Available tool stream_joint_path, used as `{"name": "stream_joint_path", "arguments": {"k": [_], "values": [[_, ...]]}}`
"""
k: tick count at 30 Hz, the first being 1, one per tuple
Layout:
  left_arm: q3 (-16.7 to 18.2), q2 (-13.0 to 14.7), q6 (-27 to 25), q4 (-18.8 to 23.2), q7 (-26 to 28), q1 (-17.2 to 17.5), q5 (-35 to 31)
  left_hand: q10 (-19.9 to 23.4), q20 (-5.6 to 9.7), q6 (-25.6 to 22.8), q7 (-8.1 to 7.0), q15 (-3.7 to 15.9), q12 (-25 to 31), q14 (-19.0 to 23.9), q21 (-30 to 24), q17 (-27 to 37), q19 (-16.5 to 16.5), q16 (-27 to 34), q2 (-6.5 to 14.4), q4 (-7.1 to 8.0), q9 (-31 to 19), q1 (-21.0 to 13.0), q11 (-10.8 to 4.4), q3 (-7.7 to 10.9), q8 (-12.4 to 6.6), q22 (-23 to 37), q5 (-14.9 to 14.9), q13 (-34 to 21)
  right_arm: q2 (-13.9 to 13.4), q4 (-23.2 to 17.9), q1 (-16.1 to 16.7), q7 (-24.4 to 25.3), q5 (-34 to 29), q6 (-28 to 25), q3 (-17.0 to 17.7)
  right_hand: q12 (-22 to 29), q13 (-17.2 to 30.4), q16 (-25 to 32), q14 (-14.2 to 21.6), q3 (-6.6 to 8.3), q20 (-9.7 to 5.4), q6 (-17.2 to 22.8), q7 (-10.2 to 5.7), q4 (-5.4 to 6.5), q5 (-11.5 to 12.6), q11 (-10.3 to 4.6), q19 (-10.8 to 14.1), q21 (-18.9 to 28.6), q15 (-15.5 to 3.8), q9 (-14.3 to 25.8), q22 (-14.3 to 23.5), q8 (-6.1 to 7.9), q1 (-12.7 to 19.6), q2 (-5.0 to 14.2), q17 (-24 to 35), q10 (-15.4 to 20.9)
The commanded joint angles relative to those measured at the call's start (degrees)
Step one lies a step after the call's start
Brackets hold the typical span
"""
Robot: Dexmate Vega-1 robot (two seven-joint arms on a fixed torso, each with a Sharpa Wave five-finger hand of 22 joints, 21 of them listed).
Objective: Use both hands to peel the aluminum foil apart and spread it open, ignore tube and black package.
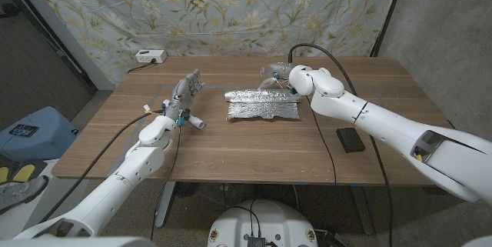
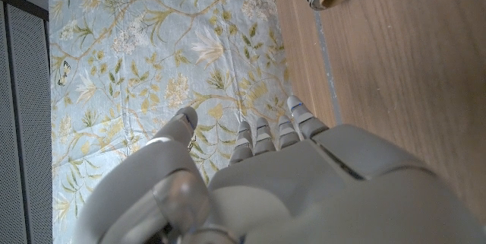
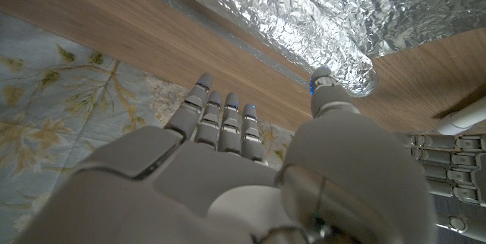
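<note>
The peeling looks started, with part of the job still ahead of you. Nearest you and to the right of the foil, the black package [image 1: 350,139] lies apart on the tabletop [image 1: 254,151]; leave it alone. Left of the foil, your left hand [image 1: 184,93] stands raised above the wood with its fingers [image 2: 262,137] straight and close together, holding nothing; the white tube [image 1: 195,122] lies just beside it, also to be ignored.

The aluminum foil [image 1: 261,103] sits mid-tabletop as a roll with a crinkled sheet drawn out toward the near side; no edge looks lifted or turned back, but I judge it already partly unrolled.

Beyond the foil's far right corner, your right hand [image 1: 286,75] hovers close to the rolled edge; its fingers [image 3: 220,118] are extended and slightly spread, gripping nothing, and the thumb tip lies next to the rolled end of the foil [image 3: 334,39], though whether it touches I cannot tell.

What is left, as I read it: bring your left hand across to the foil's near-left edge, then draw more foil off the roll and flatten the sheet.
</note>
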State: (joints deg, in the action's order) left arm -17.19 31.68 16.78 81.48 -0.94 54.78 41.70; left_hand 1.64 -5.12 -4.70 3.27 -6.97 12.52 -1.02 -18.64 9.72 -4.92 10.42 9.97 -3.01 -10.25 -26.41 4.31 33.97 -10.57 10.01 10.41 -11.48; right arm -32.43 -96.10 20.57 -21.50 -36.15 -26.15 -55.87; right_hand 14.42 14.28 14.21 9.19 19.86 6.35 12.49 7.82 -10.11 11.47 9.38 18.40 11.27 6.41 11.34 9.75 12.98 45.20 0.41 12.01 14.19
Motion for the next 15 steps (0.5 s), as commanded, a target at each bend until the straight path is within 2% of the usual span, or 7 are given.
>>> {"name": "stream_joint_path", "arguments": {"k": [1, 15], "values": [[-0.1, 0.0, -0.4, 0.8, 0.4, 0.6, 0.2, 0.0, -0.22, -0.2, 0.17, -0.29, -0.1, 0.0, 0.2, 0.3, -0.1, 0.2, 0.5, -0.23, -0.2, -0.1, 0.32, -0.1, -0.19, 0.1, 0.4, 0.0, 1.8, 1.4, -0.3, 0.3, -1.2, -1.5, -1.4, 0.5, 0.3, 0.6, 1.2, 0.45, 0.07, 1.1, 2.12, 0.25, 0.2, -0.41, 0.5, 0.5, -0.53, 0.1, 0.1, 0.46, 0.8, 0.06, 0.4, 0.9], [-0.4, -0.1, -0.7, 1.1, 0.9, 0.8, 0.0, 0.2, -0.3, -0.6, 0.29, -0.23, 0.0, 0.3, 0.4, 0.3, -0.4, 0.3, 0.6, -0.31, -0.2, -0.2, 0.39, -0.1, -0.3, 0.1, 0.4, 0.0, 3.7, 4.8, -2.0, -0.6, -1.5, -2.2, -3.5, 0.4, 0.5, 1.6, 2.7, 0.56, 0.06, 1.3, 1.82, 0.34, 0.2, -0.65, 0.4, 0.3, -1.33, 0.1, 0.2, 0.35, 1.9, 0.1, 1.1, 0.9]]}}
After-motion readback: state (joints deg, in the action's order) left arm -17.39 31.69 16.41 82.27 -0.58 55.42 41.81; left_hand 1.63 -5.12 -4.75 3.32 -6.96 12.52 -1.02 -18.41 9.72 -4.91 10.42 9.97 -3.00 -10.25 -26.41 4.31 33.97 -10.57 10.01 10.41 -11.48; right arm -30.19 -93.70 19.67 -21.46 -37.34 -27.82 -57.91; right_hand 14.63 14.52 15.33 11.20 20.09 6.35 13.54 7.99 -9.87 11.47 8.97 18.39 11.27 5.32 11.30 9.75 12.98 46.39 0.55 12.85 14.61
